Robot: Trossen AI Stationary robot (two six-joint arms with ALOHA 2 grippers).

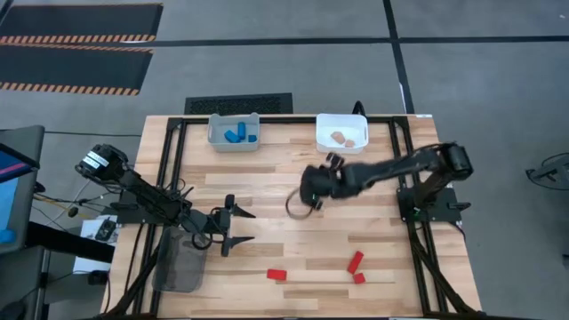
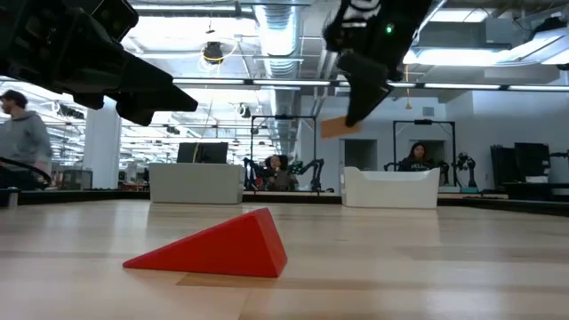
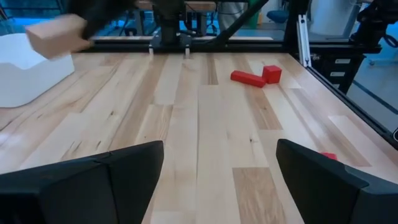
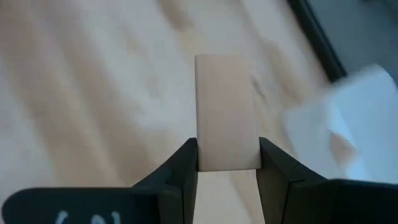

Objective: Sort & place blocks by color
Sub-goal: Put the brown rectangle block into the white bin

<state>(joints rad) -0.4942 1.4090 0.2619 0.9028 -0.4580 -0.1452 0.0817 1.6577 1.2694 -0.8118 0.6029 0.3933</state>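
- You have the table (image 1: 267,187) as your wood-plank work surface, with every item below placed against the white bin.
- The white bin (image 1: 342,132) sits at the table's far edge and holds two tan pieces (image 1: 343,138).
- The grey bin (image 1: 233,131) stands to the left of the white bin on the same far edge, with blue blocks (image 1: 238,136) inside.
- Your right end effector (image 4: 227,163) hangs above the table, just in front and to the left of the white bin, clamped on a tan block (image 4: 226,112).
- Your left end effector (image 1: 238,227) is well to the front-left of the white bin, fingers spread wide and empty.
- Three red blocks (image 1: 356,263) lie well in front of the white bin near the table's front edge: two touching, a third (image 1: 276,275) apart to their left.
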